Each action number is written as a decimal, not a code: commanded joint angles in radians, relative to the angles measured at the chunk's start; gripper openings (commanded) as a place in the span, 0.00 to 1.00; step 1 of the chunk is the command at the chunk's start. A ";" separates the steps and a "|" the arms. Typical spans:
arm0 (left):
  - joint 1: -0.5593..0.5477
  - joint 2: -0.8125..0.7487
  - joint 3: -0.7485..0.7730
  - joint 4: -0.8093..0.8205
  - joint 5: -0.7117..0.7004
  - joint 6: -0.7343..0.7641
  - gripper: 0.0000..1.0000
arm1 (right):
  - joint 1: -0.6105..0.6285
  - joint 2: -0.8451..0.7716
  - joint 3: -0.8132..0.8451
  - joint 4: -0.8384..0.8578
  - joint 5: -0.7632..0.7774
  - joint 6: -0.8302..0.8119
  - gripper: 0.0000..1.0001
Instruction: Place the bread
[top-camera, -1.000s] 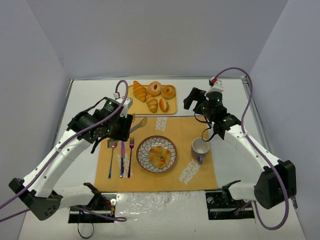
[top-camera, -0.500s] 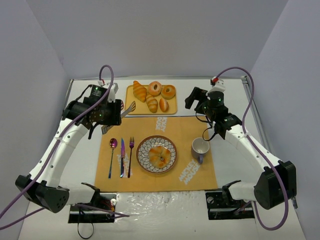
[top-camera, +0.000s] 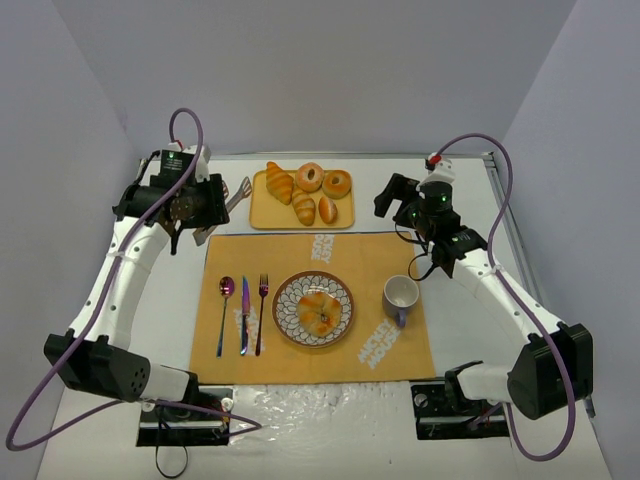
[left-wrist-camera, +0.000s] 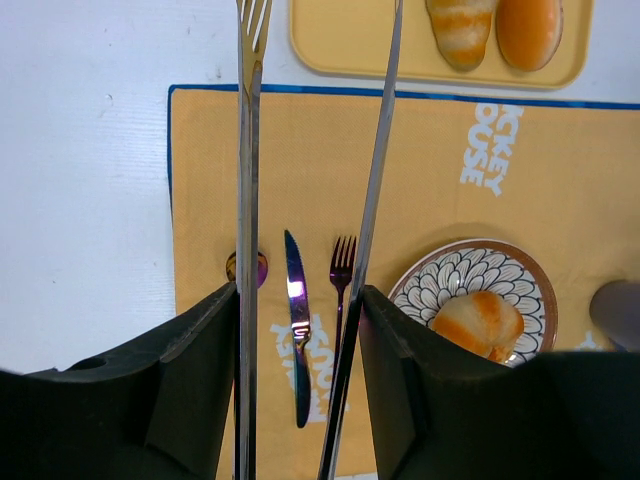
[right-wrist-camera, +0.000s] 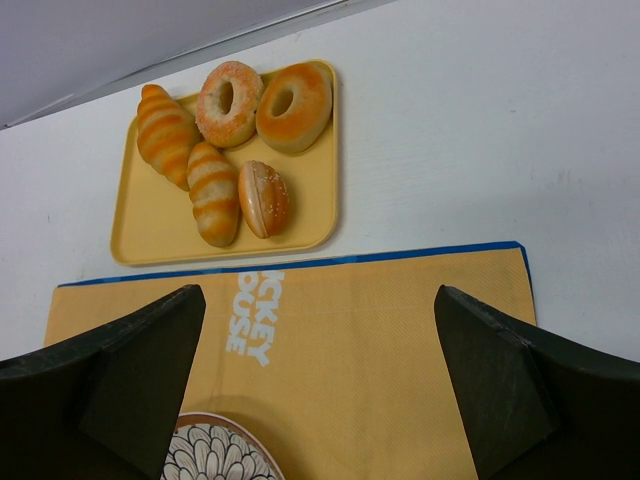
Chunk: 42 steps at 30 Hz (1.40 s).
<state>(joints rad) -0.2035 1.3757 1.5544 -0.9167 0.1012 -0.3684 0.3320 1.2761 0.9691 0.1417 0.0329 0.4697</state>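
The bread (top-camera: 318, 311) lies on the patterned plate (top-camera: 285, 298) in the middle of the orange mat (top-camera: 300, 255), with a mug (top-camera: 401, 294) just to its right. Behind the mat, the yellow tray (right-wrist-camera: 150, 228) holds a croissant (right-wrist-camera: 165, 135), two ring donuts (right-wrist-camera: 228, 103) and two small rolls (right-wrist-camera: 265, 198). The left gripper (left-wrist-camera: 300, 310) is clamped on metal tongs (left-wrist-camera: 246, 200); the right gripper (right-wrist-camera: 315, 300) gapes wide, holding nothing.

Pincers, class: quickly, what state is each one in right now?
Left pincer: closed on the tongs.
Right pincer: open, holding nothing.
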 joint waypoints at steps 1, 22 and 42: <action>0.035 -0.006 0.077 0.053 0.020 -0.001 0.44 | -0.014 -0.044 0.038 0.044 -0.016 -0.011 0.96; 0.193 0.107 0.114 0.156 -0.007 -0.097 0.44 | -0.018 -0.013 0.052 0.045 -0.040 -0.008 0.96; 0.327 0.439 0.296 0.203 -0.115 -0.149 0.44 | -0.024 -0.015 0.052 0.036 -0.044 -0.014 0.96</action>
<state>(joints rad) 0.0971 1.8124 1.7666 -0.7559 0.0271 -0.5129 0.3195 1.2697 0.9691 0.1342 -0.0086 0.4694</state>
